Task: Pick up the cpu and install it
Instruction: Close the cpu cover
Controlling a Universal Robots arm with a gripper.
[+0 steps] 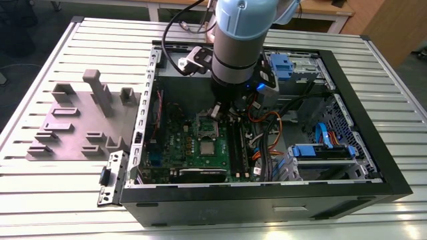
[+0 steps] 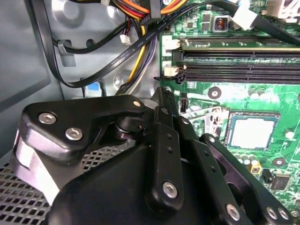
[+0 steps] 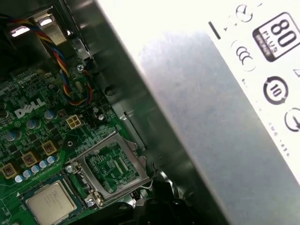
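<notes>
Silver cpu [image 3: 47, 203] on the green motherboard [image 3: 28, 136], just beside the metal socket frame [image 3: 112, 166]

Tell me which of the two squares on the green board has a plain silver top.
The cpu; its top is solid pale metal, while the socket frame beside it shows green through its middle.

Pale slatted metal table [image 1: 40, 200] across the middle; at twelve o'clock, wooden desk [image 1: 320, 11] on white legs; at two o'clock, wooden panel [image 1: 393, 25]; at ten o'clock, dark floor [image 1: 50, 25].

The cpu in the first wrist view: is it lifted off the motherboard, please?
No, the cpu lies flat on the green motherboard beside the silver socket frame.
</notes>
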